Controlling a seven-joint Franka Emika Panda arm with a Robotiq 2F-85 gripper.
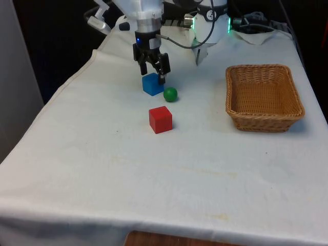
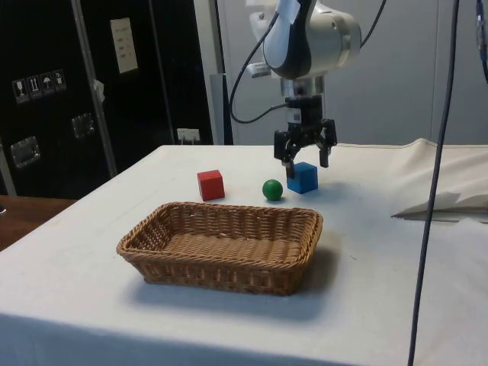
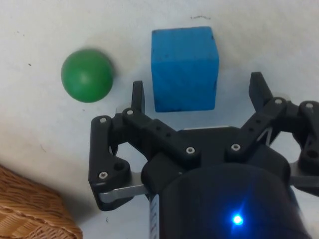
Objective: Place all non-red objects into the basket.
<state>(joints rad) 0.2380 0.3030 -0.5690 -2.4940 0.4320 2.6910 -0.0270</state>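
**Open hand poised over the blue cube**

From my remote station I see the hand (image 1: 152, 69) hanging directly above the blue cube (image 1: 152, 84), its two black fingers (image 3: 137, 97) spread wide, one on either side of the cube. In the wrist view there is a clear gap between each fingertip and the cube's faces, so I read the hand as empty and touching nothing. In the side view the hand (image 2: 305, 155) sits just over the cube's (image 2: 303, 178) top, with the fingertips reaching down to about the level of its upper edge.

The cube rests on the white cloth of the desk (image 1: 102, 169). Just beside it, on the side towards the front view's right, lies a small green ball (image 1: 170, 94); the two are close, but the wrist view shows bare cloth between the ball (image 3: 87, 75) and the cube (image 3: 184, 68). A red cube (image 1: 160, 119) stands nearer the camera in the front view, apart from both.

The wicker basket (image 1: 264, 119) stands well apart on the front view's right, and in the side view I see nothing inside the basket (image 2: 221, 263). One corner of its woven rim (image 3: 35, 211) appears in the wrist view.
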